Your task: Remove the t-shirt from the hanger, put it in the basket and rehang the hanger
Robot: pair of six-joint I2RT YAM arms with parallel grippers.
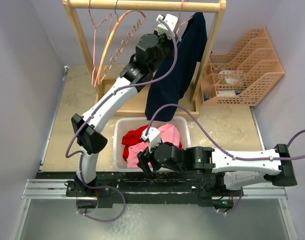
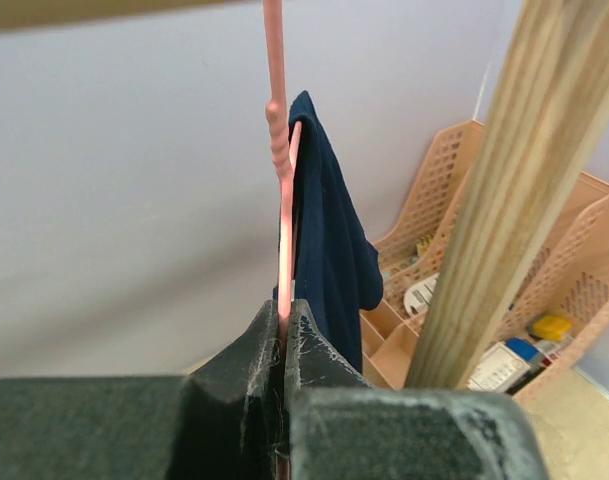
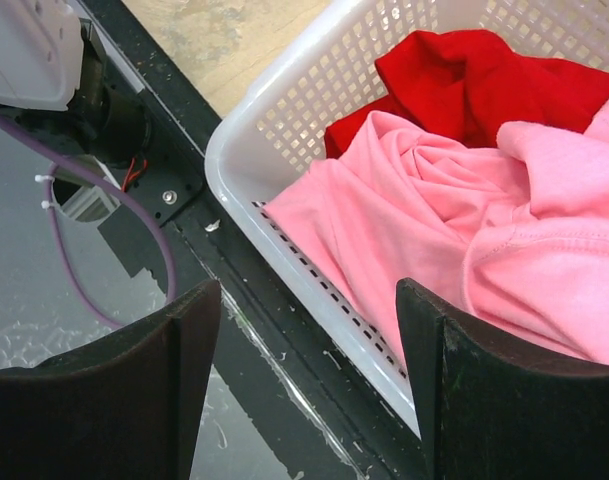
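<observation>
No text, brand or number can be read. The packets (image 2: 499, 365) in the peach organizer (image 1: 262, 60) carry print too blurred to decipher.

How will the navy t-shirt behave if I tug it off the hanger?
Probably floppy: the navy t-shirt droops in loose folds. Likely light, since the thin pink hanger carries it. It may slide off readily, hanging lopsided, with the left gripper clamping the hanger steady.
</observation>
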